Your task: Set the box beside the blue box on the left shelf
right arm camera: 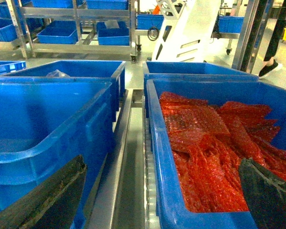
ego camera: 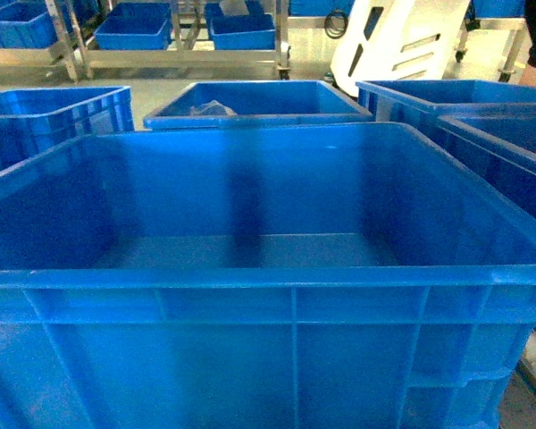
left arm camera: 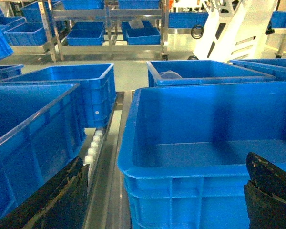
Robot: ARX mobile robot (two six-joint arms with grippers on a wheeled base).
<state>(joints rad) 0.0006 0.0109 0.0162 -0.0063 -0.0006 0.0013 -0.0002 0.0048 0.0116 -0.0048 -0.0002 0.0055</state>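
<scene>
We see the box (ego camera: 268, 268) dead centre in the head view, filling the near foreground, empty, sitting on what looks like a roller conveyor (left arm camera: 93, 148) between two neighbouring crates; the left crate (left arm camera: 33, 138) is just beside it across a narrow gap, and the right crate (right arm camera: 205, 157) holds crumpled red bubble wrap (right arm camera: 214, 143). The left gripper (left arm camera: 167, 191) has its black pads spread wide, one over the gap to the left of the box and one over the box's interior, holding nothing; the right gripper (right arm camera: 167, 191) is likewise spread, one pad above the box's right wall, the other above the red wrap, also holding nothing. Risks, as we judge them: the gaps are tight, so a finger going down could jam against a neighbour's rim or snag the wrap; the crate is wide, smooth and glossy, so an uneven two-arm pinch could let it tilt or slip; the rollers could let it shift under a push. Material: hard bright-blue plastic, thick rolled rim, ribbed outer walls, rounded corners, smooth floor. Shelf racks with blue bins (ego camera: 134, 27) stand well apart in the background; which is the target we cannot tell.
</scene>
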